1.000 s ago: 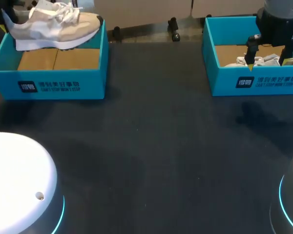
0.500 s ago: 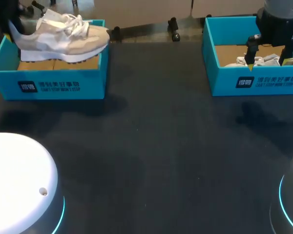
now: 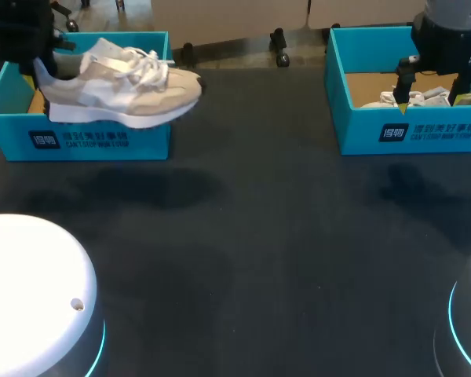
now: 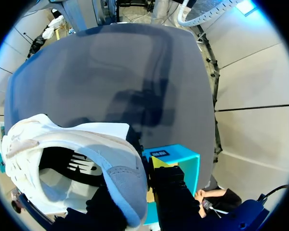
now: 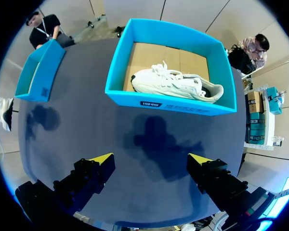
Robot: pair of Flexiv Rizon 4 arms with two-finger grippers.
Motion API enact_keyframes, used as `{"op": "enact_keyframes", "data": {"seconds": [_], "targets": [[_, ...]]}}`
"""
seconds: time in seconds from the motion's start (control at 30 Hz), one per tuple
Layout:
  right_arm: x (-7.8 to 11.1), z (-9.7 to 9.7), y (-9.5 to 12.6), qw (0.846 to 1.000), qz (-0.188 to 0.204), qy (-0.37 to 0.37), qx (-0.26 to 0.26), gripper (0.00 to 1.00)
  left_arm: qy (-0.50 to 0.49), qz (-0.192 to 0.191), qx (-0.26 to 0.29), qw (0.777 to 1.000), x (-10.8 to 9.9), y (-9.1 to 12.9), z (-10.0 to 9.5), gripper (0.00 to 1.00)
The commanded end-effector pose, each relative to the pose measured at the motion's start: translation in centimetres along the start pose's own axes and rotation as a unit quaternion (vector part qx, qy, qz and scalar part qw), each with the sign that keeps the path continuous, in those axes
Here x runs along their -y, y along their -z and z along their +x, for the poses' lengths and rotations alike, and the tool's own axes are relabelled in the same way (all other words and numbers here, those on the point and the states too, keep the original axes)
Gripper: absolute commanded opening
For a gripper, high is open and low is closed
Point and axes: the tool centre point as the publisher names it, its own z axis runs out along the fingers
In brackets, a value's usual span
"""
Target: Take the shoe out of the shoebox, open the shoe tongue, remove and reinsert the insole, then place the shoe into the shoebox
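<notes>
Nearest, the dark table (image 3: 243, 236) offers what is probably the working spot for the shoe. Above its far left part hangs the shoe (image 3: 125, 93), level, toe toward the middle, clear of the front wall of the left shoebox (image 3: 102, 141). The left claw (image 4: 145, 166) pinches the heel collar, which probably leaves tongue and insole reachable. Farther right, the right claw (image 3: 432, 90) hovers spread in front of the right shoebox (image 3: 424, 132), where a second shoe (image 5: 176, 84) lies untouched.

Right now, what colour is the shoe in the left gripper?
Beige and white; the shoe shows best in the head view.
</notes>
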Motion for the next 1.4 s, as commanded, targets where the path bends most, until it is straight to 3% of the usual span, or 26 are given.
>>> {"op": "enact_keyframes", "data": {"seconds": [0.03, 0.67, 0.93, 1.4], "targets": [[0.1, 0.0, -0.1, 1.000, -0.001, 0.000, -0.001, 1.00, 0.003, -0.029, -0.008, 1.000, 2.3, 0.6, -1.1, 0.00], [0.1, 0.0, -0.1, 1.000, -0.001, 0.000, -0.001, 1.00, -0.030, -0.024, -0.037, 0.999, 9.7, -0.5, -9.6, 0.00], [0.1, 0.0, -0.1, 1.000, -0.001, 0.000, -0.001, 1.00, -0.008, -0.013, -0.032, 0.999, 11.9, -0.8, -12.4, 0.00], [0.1, 0.0, -0.1, 1.000, -0.001, 0.000, -0.001, 1.00, 0.007, -0.007, -0.026, 1.000, 13.7, -2.0, -18.3, 0.00]]}}
